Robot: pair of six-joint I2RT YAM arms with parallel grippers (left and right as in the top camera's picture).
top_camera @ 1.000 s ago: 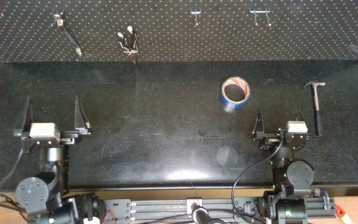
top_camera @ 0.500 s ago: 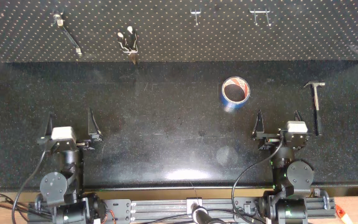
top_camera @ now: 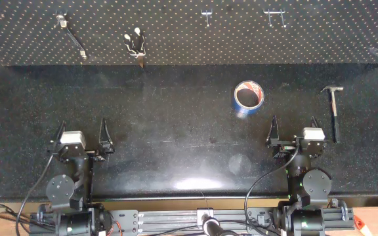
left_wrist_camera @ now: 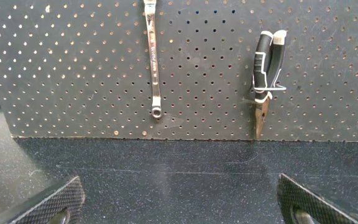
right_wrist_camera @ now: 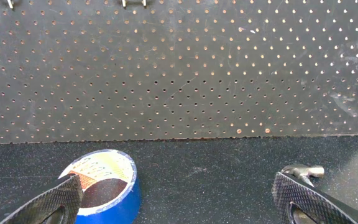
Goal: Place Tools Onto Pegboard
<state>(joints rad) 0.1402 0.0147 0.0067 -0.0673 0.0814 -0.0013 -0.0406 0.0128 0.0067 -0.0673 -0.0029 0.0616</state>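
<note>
The hammer (top_camera: 334, 113) lies at right of frame, head toward the pegboard (top_camera: 189, 29), just right of the right gripper (top_camera: 294, 122) (wide open and empty, like the left gripper (top_camera: 83, 124)), with the tape (top_camera: 248, 98) up-left of it.

No text, number or sign can be read anywhere, though the blue tape roll (right_wrist_camera: 114, 186) on the counter's right half carries faint dark print inside its cardboard core (too small to make out).
</note>
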